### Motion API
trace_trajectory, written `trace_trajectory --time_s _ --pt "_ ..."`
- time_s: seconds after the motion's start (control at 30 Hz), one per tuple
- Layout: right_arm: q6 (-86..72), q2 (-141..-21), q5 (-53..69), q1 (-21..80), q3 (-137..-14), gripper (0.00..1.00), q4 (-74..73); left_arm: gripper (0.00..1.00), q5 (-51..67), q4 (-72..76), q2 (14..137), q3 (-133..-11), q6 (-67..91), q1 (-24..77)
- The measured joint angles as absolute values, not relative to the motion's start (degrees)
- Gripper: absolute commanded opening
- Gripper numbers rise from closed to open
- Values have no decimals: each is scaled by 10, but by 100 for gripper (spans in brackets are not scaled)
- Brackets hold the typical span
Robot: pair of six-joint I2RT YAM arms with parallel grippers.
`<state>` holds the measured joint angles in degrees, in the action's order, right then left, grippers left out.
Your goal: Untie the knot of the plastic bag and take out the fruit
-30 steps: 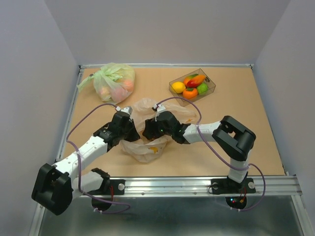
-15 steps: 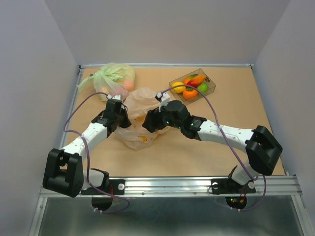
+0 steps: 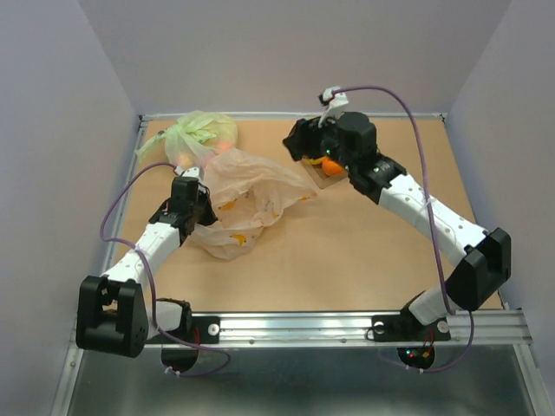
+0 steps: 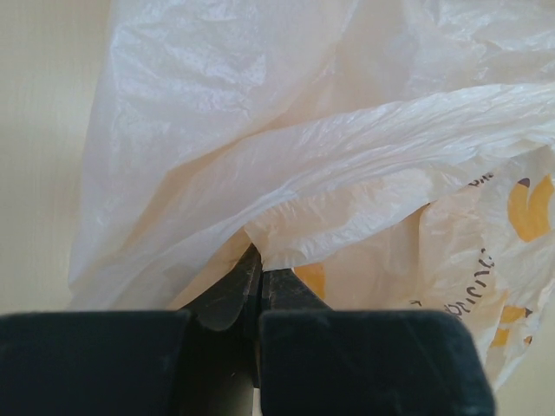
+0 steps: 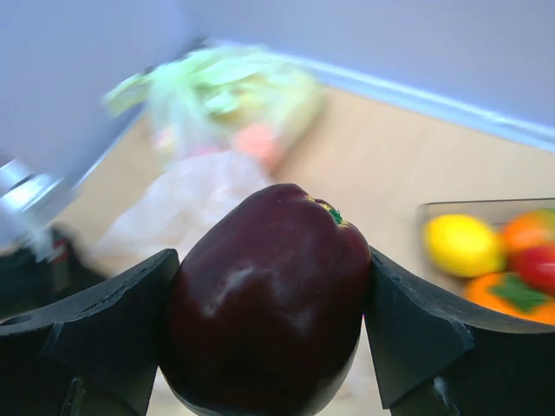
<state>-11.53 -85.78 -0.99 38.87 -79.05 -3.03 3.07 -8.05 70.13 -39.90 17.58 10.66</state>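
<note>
One peach plastic bag (image 3: 251,195) and one green bag (image 3: 199,134) are counted left of the one clear box (image 5: 473,206). Four fruits (image 5: 464,244) are seen inside it, and one dark purple fruit (image 5: 269,303) outside.

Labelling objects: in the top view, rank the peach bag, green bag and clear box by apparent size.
1. peach bag
2. green bag
3. clear box: smallest showing, but the right arm hides most of it, so unsure.

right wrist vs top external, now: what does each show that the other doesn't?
Only right wrist: the dark purple fruit, clamped in the right hand. From above, the hand hides it.
Only top external: the left hand shut on an edge of the plastic bag.
Both: the plastic bag, the green bag and the clear box, all blurred in the wrist view.
</note>
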Motion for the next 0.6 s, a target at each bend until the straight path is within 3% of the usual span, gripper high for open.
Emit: trace_trajectory --time_s 0.2,0.4,0.5,0.6 --pt "-100 -952 -41 262 -852 6 -30 0 45 -70 643 -368 169 107" --pt "-77 -1096 -56 230 -873 9 -48 0 47 -53 654 -368 161 107" --pt "-70 -1143 -59 230 -874 25 -61 0 44 -54 659 -368 157 107" --pt "-63 -1165 -68 233 -875 49 -67 0 41 -53 659 -368 155 106"
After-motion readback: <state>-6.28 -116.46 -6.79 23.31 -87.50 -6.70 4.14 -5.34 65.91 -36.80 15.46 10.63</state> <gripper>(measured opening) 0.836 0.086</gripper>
